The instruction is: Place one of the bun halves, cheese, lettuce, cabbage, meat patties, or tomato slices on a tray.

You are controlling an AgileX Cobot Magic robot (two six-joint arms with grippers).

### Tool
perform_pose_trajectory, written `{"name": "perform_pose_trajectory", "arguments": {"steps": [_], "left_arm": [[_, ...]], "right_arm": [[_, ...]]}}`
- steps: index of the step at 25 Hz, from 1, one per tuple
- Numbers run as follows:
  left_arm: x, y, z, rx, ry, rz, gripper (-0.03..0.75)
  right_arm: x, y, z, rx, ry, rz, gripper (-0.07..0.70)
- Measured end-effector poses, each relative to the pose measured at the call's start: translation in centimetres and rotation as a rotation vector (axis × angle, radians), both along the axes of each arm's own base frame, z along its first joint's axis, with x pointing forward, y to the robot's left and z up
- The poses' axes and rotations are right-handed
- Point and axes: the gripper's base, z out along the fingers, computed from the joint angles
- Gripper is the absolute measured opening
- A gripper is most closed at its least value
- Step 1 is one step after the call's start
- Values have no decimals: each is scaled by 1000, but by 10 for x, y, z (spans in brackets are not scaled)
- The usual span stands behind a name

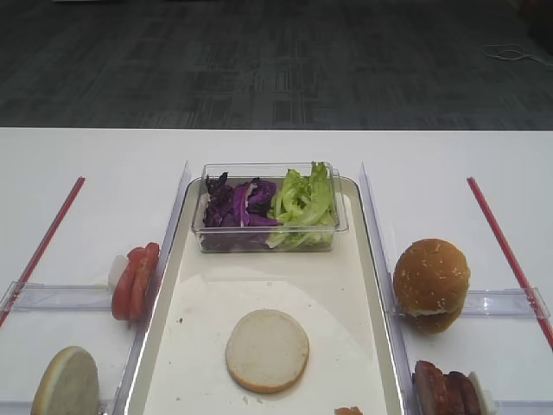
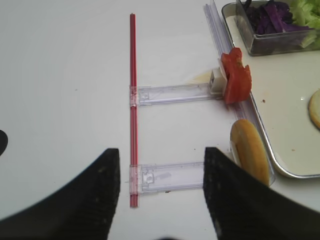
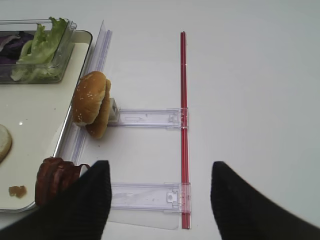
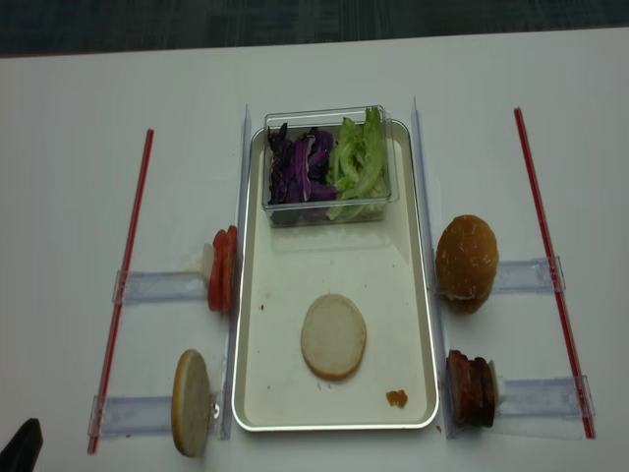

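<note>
Both pincers hover over the counter's near edge, fingers part open, holding nothing: left pincer (image 2: 160, 200), right pincer (image 3: 160, 200). Bun half (image 4: 333, 335): flat on the tray (image 4: 295, 413), near end, centre. Box (image 4: 327, 165) with cabbage (image 4: 295, 167) and lettuce (image 4: 359, 162): tray's far end. Tomato slices (image 4: 221, 267): outside the left rim. Patties (image 4: 471, 387), sesame bun (image 4: 466, 261): outside the right rim.

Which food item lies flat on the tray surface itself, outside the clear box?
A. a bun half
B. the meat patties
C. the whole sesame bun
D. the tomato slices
A: a bun half lies flat on the tray, while the other three stand off the tray, on holders beside its long edges.
</note>
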Motion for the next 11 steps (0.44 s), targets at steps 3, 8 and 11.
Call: {"name": "perform_pose_trajectory", "arguments": {"steps": [3,8,11], "left_arm": [[0,0,0,-1,0,1,359],[0,0,0,-1,0,1,359],[0,0,0,-1,0,1,359]], "right_arm": [[0,0,0,0,0,0,453],[0,0,0,0,0,0,453],[0,0,0,0,0,0,453]]}}
